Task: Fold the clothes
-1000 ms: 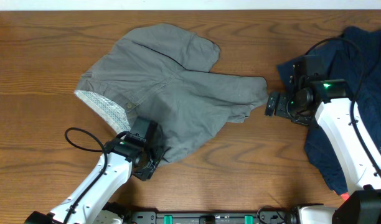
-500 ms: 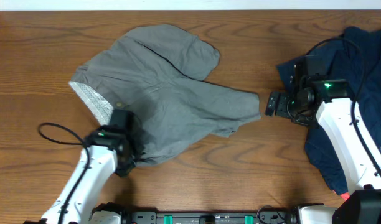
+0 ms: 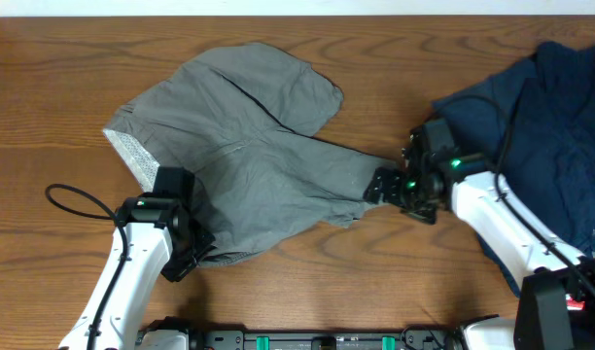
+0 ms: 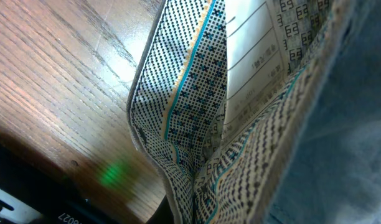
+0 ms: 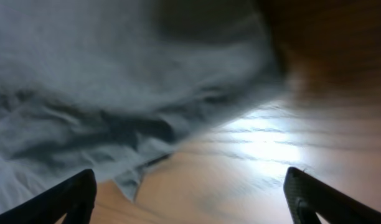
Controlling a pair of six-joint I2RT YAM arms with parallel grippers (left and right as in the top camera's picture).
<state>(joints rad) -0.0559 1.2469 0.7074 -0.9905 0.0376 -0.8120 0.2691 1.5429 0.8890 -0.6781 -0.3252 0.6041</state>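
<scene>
On the table (image 3: 45, 97), centre-left, grey shorts (image 3: 249, 146) lying rumpled, drawn slightly leftward since the previous frame — left gripper (image 3: 186, 255) clamped on the waistband edge; right gripper (image 3: 377, 185), jaws spread, moved leftward to the leg hem.

— How do the shorts (image 3: 249, 156) lie?
— Unfolded and rumpled on the desk (image 3: 64, 58), left of the middle. Mid-grey, woven. One leg (image 3: 288, 83) points toward the far edge, and the other stretches right.
— And the waistband?
— It's at the left, turned out so the pale speckled lining (image 3: 130, 156) shows. Close up it is dotted, with a blue stripe and a white label (image 4: 253, 50).
</scene>
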